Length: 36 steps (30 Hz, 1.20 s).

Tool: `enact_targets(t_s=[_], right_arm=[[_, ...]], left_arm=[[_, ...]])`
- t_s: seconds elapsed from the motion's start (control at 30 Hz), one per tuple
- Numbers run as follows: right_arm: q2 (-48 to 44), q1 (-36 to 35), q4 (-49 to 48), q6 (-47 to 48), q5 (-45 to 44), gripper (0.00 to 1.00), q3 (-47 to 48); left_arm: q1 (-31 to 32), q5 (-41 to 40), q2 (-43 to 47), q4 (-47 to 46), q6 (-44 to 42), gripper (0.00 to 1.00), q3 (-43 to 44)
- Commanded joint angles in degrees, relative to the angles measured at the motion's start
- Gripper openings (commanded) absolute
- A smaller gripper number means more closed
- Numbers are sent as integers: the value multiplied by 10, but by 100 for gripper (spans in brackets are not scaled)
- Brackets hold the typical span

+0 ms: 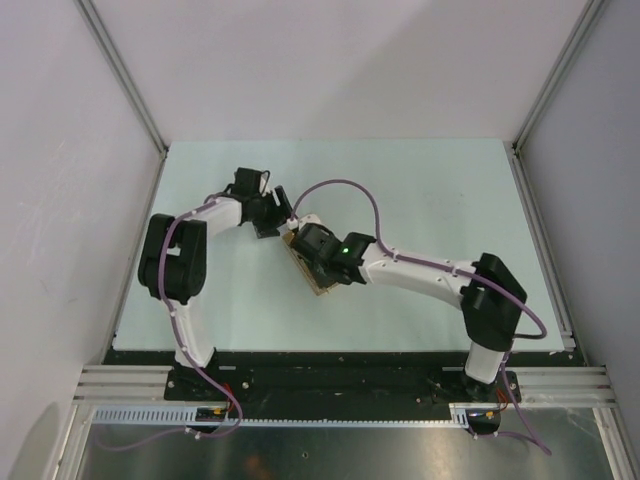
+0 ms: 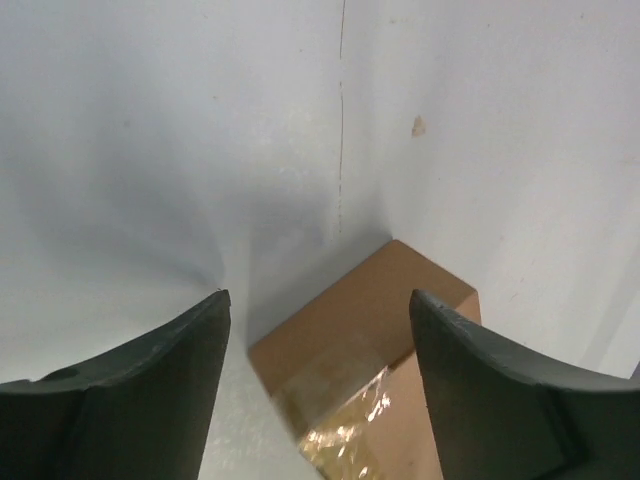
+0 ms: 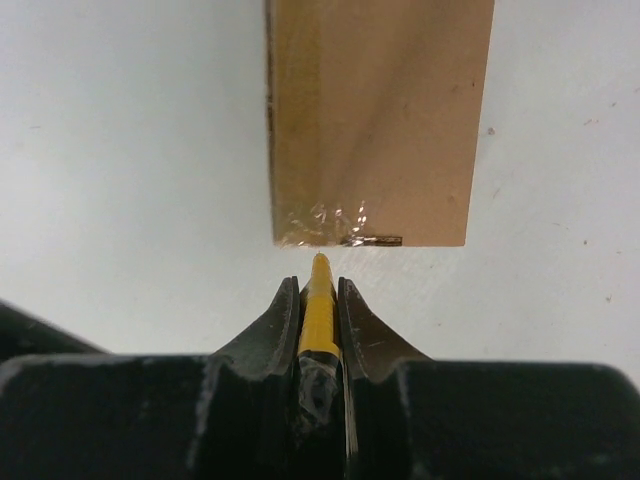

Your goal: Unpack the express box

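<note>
Our right gripper (image 3: pixel 318 300) pinches a yellow knife (image 3: pixel 319 315) at lower centre, aimed to slit the tape (image 3: pixel 320 225) on the box (image 3: pixel 375 120). Our left gripper (image 2: pixel 318 300) stands spread.

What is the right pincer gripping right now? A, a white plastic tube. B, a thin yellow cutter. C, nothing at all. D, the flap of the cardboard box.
B: in the right wrist view the right pincer is shut on a thin yellow cutter, whose tip points at the taped end of the small brown cardboard box.
</note>
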State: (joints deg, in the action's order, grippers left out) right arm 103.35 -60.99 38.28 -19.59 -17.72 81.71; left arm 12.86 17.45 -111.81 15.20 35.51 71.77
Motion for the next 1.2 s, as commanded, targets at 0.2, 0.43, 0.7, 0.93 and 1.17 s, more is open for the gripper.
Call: enact_targets(t_s=[0.2, 0.43, 0.7, 0.93, 1.17], right_arm=[[-95, 13, -54, 83, 93, 0, 20], [-64, 11, -171, 62, 15, 0, 13], [-25, 13, -283, 71, -20, 0, -24], [-3, 32, -305, 72, -4, 0, -28], [11, 46, -313, 66, 22, 0, -30]], left_arm=[[-34, 4, 143, 54, -60, 87, -19], [-31, 118, 164, 57, -62, 75, -86], [-3, 124, 135, 55, -78, 69, -97], [-2, 108, 116, 57, -81, 61, -104], [-2, 91, 106, 58, -90, 56, -118]])
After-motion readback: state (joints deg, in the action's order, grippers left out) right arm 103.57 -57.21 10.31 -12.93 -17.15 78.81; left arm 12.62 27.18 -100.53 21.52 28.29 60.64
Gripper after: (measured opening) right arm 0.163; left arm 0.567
